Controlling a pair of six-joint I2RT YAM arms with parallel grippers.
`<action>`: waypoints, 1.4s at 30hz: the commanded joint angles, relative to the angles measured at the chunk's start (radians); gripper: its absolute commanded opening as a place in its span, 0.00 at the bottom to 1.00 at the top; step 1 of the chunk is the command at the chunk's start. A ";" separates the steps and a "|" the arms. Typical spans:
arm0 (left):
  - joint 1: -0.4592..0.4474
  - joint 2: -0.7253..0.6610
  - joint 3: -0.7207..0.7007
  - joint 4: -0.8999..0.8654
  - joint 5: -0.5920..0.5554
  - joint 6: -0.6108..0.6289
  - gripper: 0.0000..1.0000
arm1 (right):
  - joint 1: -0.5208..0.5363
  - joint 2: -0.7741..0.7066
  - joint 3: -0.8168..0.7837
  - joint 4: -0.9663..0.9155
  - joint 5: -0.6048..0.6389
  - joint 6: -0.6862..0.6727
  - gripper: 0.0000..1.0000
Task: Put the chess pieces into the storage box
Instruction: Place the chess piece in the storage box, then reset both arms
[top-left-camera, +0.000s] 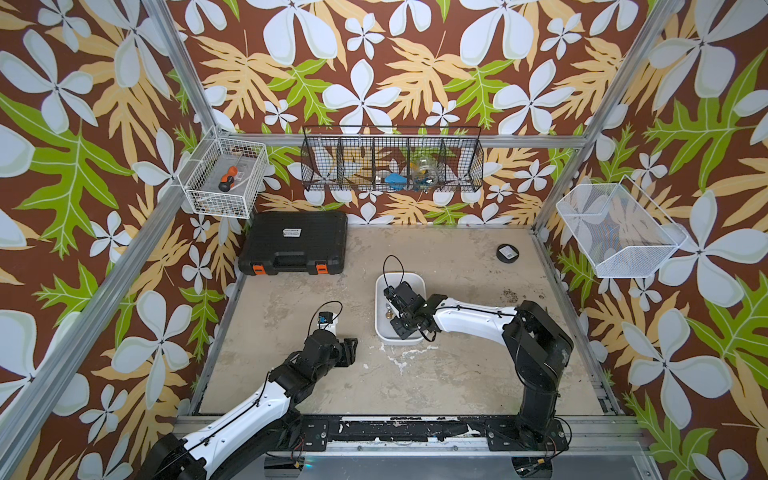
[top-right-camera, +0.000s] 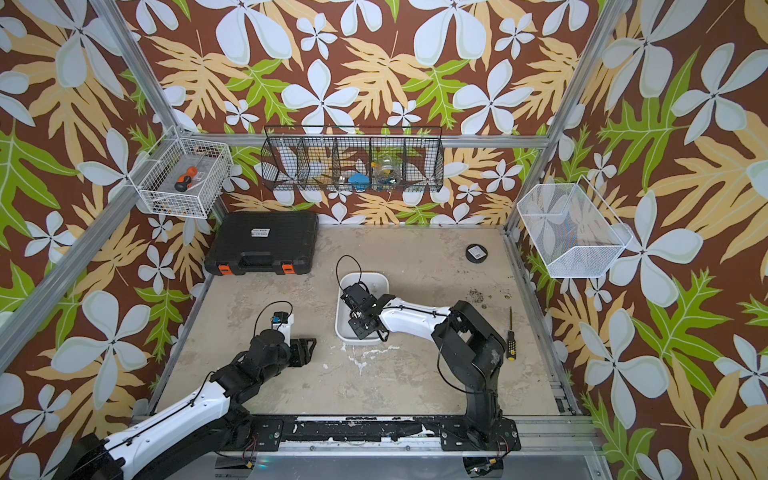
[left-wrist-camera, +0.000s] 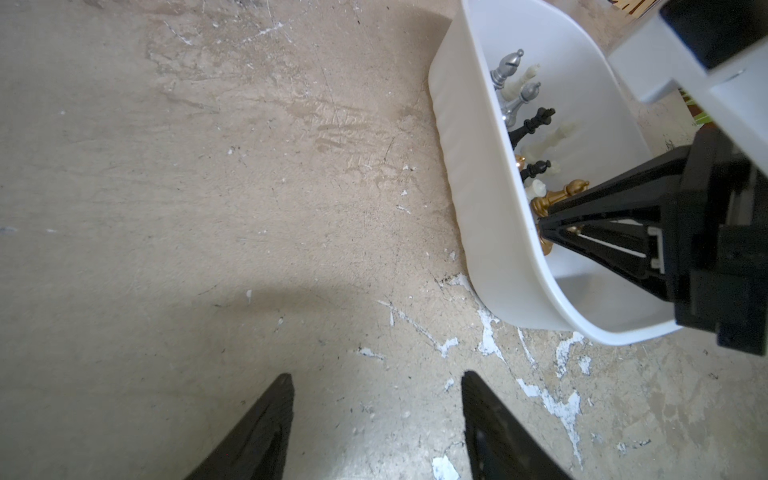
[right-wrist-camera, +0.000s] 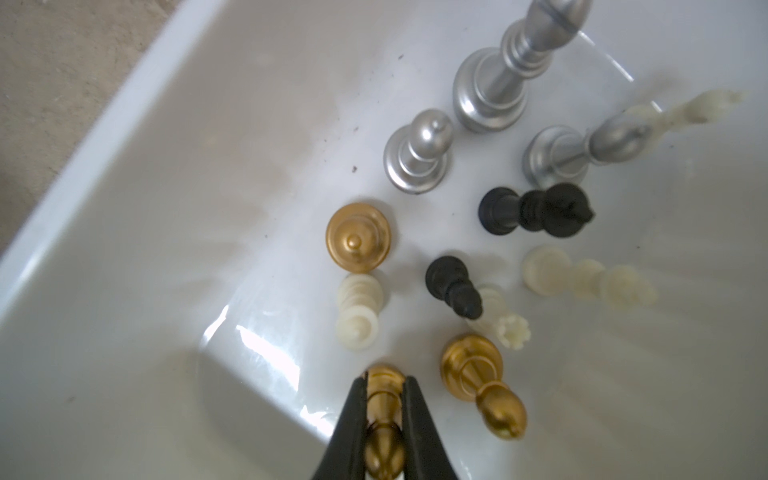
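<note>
The white storage box (top-left-camera: 411, 277) sits mid-table, seen in both top views (top-right-camera: 374, 276). Inside stand several chess pieces: silver (right-wrist-camera: 488, 95), black (right-wrist-camera: 536, 210), cream (right-wrist-camera: 359, 307) and gold (right-wrist-camera: 358, 239). My right gripper (right-wrist-camera: 384, 380) reaches down into the box and is shut on a gold chess piece (right-wrist-camera: 384, 415) whose base is at the box floor. The left wrist view shows the box wall (left-wrist-camera: 469, 174) and the right gripper's fingers (left-wrist-camera: 582, 224) among the pieces. My left gripper (left-wrist-camera: 376, 376) hovers over bare table left of the box (top-left-camera: 353, 347), open with nothing between its fingers.
A black case with orange latches (top-left-camera: 293, 243) lies at the back left. A black round disc (top-left-camera: 508, 252) sits at the back right. A yellow-handled screwdriver (top-right-camera: 510, 338) lies beside the right arm's base. Wire baskets (top-left-camera: 224, 178) (top-left-camera: 390, 164) (top-left-camera: 619, 232) hang on the walls.
</note>
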 joint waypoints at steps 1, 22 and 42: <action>0.001 0.000 0.003 0.018 0.011 0.010 0.66 | 0.003 0.011 -0.003 -0.014 0.007 0.002 0.15; 0.001 -0.063 0.055 -0.037 0.014 -0.033 0.67 | 0.008 -0.199 0.118 -0.163 0.037 0.005 0.41; 0.001 -0.223 -0.024 0.220 -0.940 0.095 0.85 | -0.471 -0.848 -0.763 0.680 0.256 0.052 0.70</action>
